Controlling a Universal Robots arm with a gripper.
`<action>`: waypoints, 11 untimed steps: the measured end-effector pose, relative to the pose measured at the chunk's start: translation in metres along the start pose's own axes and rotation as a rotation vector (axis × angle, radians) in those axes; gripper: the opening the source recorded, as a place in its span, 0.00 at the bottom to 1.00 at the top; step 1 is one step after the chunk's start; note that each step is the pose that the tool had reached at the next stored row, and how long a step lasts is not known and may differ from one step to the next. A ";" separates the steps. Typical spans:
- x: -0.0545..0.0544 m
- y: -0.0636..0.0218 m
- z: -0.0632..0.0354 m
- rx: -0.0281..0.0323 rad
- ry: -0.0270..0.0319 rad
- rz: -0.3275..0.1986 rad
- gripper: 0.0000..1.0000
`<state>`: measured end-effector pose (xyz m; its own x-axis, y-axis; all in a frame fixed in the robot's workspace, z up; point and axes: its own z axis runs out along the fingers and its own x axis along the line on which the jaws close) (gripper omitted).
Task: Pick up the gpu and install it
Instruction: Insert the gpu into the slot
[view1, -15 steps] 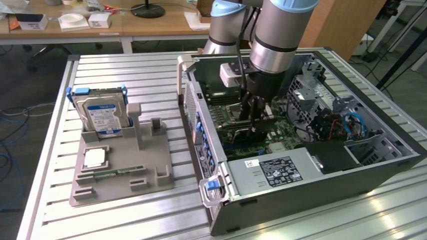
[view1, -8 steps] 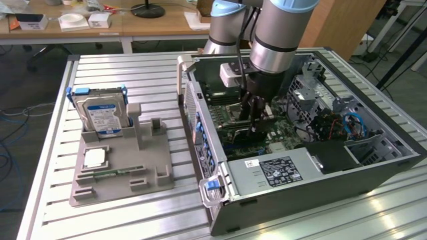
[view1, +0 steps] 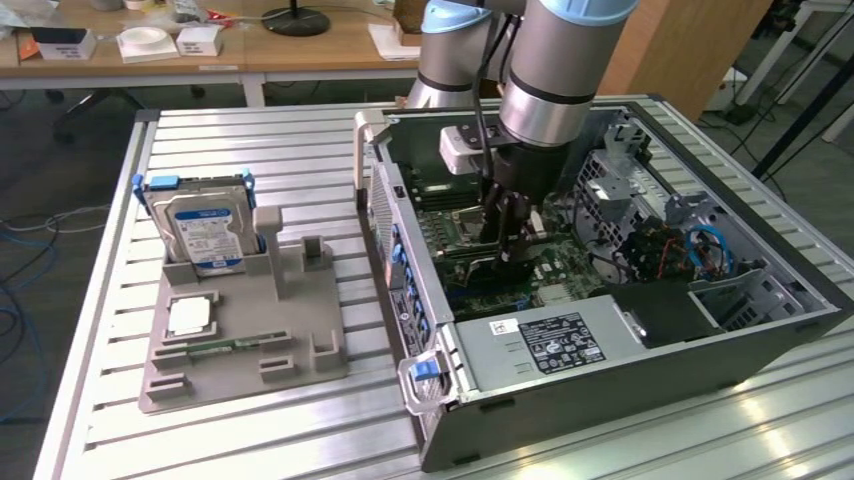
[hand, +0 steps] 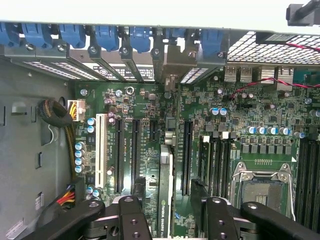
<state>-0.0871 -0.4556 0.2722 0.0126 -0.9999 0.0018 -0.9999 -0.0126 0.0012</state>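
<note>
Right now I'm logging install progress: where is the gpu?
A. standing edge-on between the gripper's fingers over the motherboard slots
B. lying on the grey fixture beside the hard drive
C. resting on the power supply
A: the gpu stands edge-on between the gripper fingers, above the motherboard slots.

The arm (view1: 547, 70) reaches steeply downward with its wrist nearly vertical, and the claw (hand: 170, 215) points straight down, its two dark fingers (hand: 132, 220) standing apart on either side of a thin upright card.
</note>
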 end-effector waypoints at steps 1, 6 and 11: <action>0.000 0.0000 0.0000 0.0000 0.0000 0.000 0.49; 0.000 0.0000 0.0000 0.0000 0.0000 0.000 0.47; 0.000 0.0000 0.0000 0.0000 0.0000 0.000 0.29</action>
<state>-0.0871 -0.4556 0.2722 0.0127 -0.9999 0.0018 -0.9999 -0.0127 0.0012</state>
